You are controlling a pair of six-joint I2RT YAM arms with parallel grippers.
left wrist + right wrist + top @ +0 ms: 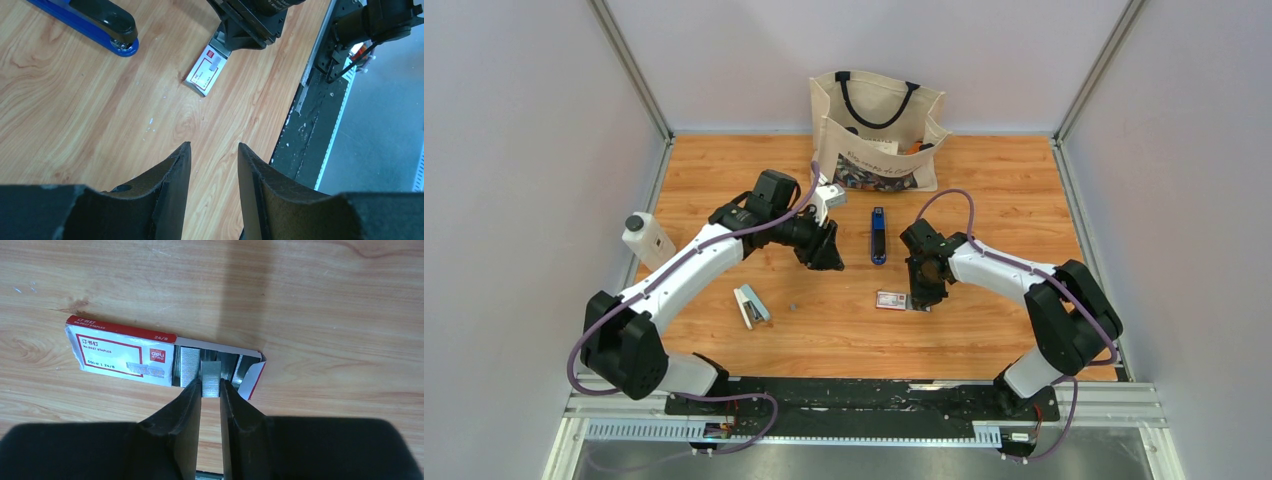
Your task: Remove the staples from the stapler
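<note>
One brand, "deli", is printed on the box [120, 352]; the staples [210, 371] are flanked by the right gripper [210, 386], whether clamped cannot be told; the left gripper [214, 146] is spread apart above bare counter [100, 115].

Wooden table [984, 340]; pale lilac walls [514, 150]; metal corner posts [631, 65].

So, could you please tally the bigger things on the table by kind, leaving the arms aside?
blue stapler: 1
pale tool, perhaps another stapler: 1
staple box: 1
bottle: 1
bag: 1
Total: 5
</note>
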